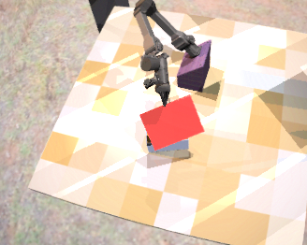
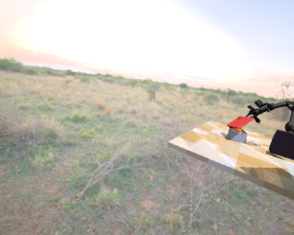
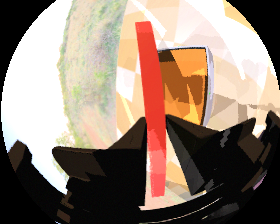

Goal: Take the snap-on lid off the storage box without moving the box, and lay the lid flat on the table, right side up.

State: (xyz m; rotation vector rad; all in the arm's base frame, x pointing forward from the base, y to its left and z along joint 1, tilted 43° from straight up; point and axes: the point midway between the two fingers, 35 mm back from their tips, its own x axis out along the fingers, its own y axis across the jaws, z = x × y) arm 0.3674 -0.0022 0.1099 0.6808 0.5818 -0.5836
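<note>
The red lid (image 1: 172, 122) (image 2: 239, 122) (image 3: 151, 85) is off the storage box and hangs tilted above it. My gripper (image 1: 165, 103) (image 2: 252, 117) (image 3: 155, 120) is shut on one edge of the lid, and the lid shows edge-on between the fingers in the wrist view. The blue-grey storage box (image 1: 176, 146) (image 2: 237, 135) (image 3: 210, 75) stands open on the table, with an orange-brown inside. In the top view the lid hides most of the box.
A dark purple block (image 1: 194, 69) (image 2: 286, 145) stands on the checkered table (image 1: 107, 180) (image 2: 192, 143), close to the arm's links in the top view. A dark upright panel (image 1: 104, 2) stands behind the table's back edge.
</note>
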